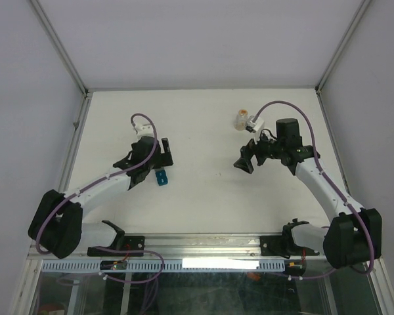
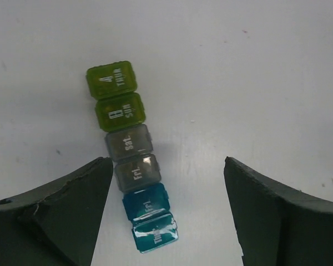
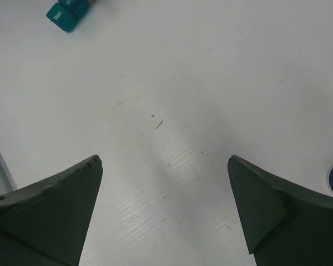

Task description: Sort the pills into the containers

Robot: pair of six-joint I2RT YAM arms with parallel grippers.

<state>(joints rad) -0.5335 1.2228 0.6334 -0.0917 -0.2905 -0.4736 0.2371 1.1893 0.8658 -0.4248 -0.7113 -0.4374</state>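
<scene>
- On the white table [image 1: 203,203], the containers [image 2: 132,155] lie as 1 strip of 6 joined compartments: 2 green, 2 grey, 2 teal.
- Left gripper [image 2: 167,163] hangs over the strip, released and grasping nothing; the strip lies between its fingers, closer to 1 of them.
- Right gripper [image 3: 164,160] is spread wide above the table, well apart from the strip.
- Near it stands a small clear bottle [image 1: 241,119] with a tan cap.

White matte table [image 1: 203,197] marked by faint scuffs, enclosed by plain pale grey walls [image 1: 203,39], corners framed by slanting aluminium posts [image 1: 59,46], near edge bordered by a silver metal rail [image 1: 203,244] and a white slotted cable duct [image 1: 72,265], everything lit softly and evenly
</scene>
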